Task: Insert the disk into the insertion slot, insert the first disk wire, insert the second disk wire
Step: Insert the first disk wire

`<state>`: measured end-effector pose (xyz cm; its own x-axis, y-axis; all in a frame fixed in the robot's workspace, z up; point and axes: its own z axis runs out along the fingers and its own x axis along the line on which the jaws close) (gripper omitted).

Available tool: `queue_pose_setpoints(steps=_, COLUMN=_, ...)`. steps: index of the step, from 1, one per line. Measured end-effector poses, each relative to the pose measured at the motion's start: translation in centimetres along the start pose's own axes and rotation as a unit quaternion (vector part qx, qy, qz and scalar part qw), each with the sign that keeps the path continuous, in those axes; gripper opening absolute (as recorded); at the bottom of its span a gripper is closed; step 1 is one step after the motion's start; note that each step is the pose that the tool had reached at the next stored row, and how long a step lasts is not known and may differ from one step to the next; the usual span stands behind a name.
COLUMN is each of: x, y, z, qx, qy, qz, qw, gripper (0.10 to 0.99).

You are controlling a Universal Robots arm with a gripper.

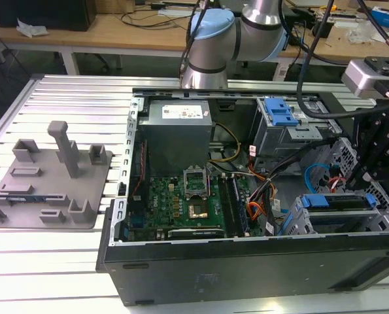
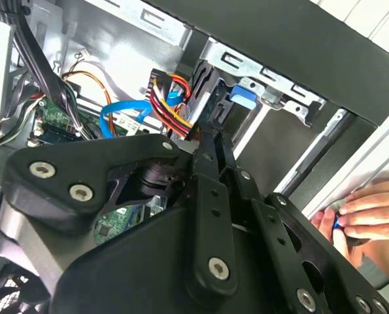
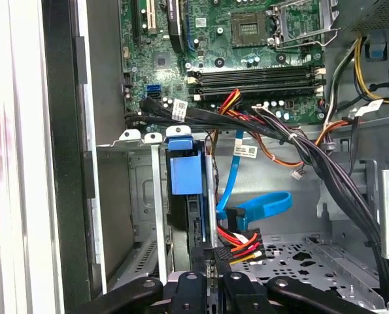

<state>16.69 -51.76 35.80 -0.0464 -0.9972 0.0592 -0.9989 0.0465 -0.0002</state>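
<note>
The disk (image 1: 341, 219), in its blue carrier (image 3: 183, 171), sits inside the grey insertion slot (image 1: 293, 221) at the case's near corner on the exterior view's right. My gripper (image 3: 209, 267) is right behind the disk's rear edge, fingers together on the dark plug of the first disk wire (image 3: 238, 245), a red and orange bundle (image 2: 171, 104). The plug is against the disk's back. The second disk wire (image 3: 263, 204), a blue cable (image 2: 122, 112), loops beside the bundle. I cannot tell whether its plug is seated.
A person's hands hold a small object outside the case, away from my gripper. Black cable bundles (image 3: 312, 157) cross above the slot. The taller bay with a blue latch (image 1: 280, 112), the power supply (image 1: 178, 131) and the motherboard (image 1: 194, 199) occupy the case.
</note>
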Motion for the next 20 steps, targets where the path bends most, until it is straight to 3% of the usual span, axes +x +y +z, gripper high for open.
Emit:
queue_pose_setpoints(steps=9, x=0.01, y=0.00, z=0.01, qx=0.0000, qy=-0.0001, qz=0.000, qw=1.0000, gripper=0.165)
queue_pose_setpoints(steps=14, x=0.00, y=0.00, z=0.11, qx=-0.0003, qy=-0.0053, qz=0.000, qw=1.0000, gripper=0.165)
queue_pose_setpoints(steps=20, x=0.01, y=0.00, z=0.12, qx=-0.0003, qy=-0.0060, qz=0.000, qw=1.0000, gripper=0.165)
